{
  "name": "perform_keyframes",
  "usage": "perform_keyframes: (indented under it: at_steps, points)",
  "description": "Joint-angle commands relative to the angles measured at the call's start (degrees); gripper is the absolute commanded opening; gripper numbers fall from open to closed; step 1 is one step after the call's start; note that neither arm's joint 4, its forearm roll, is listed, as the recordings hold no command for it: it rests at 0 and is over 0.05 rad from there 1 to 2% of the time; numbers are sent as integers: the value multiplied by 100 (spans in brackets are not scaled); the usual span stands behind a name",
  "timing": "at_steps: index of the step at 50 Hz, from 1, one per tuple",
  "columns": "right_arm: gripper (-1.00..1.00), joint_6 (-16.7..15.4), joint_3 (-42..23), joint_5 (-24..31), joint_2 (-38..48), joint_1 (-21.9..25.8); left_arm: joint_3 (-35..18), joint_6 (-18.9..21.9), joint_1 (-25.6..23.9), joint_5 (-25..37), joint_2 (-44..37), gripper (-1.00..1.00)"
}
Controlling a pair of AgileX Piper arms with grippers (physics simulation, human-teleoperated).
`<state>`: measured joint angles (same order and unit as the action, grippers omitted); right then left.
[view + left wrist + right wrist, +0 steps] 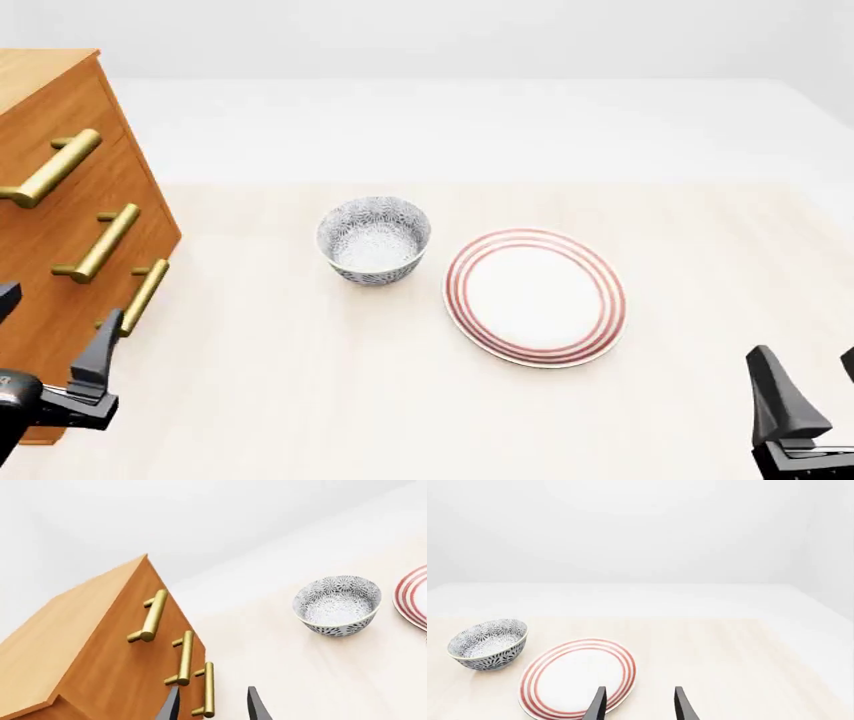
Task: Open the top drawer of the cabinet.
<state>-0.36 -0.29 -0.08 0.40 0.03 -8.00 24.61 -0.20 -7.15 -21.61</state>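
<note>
The cabinet point(54, 215) is an orange-brown wooden chest at the table's far left, with three brass bar handles down its front. The top drawer point(91, 112) carries the uppermost handle point(51, 168) and sits flush with the front. My left gripper point(51, 335) hangs open and empty low in front of the cabinet, near the lowest handle point(140, 297) and well below the top one. In the left wrist view the top drawer point(127, 614) lies ahead of the open left gripper point(213, 690). My right gripper point(810, 385) stands open and empty at the near right.
A blue-patterned bowl point(374, 240) stands mid-table, right of the cabinet. A white plate with red rings point(534, 295) lies beside it, ahead of the right gripper point(639, 692). Pale wooden tabletop point(294, 400) runs between the two arms.
</note>
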Motion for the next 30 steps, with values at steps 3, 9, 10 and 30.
perform_keyframes:
  at_steps: [3, 9, 10, 30]
  points:
    - [100, 0, 4, -11, 8, 0, -403, 1035, 82, 139, -488, 100]
    - [100, 0, 6, -9, 3, 0, -605, 1456, 333, 557, -140, 100]
    - [100, 0, 6, -7, 1, 0, -595, 1542, 322, 534, -170, 100]
    - [100, 0, 6, 6, -12, 0, -925, 2709, 89, 410, -758, 100]
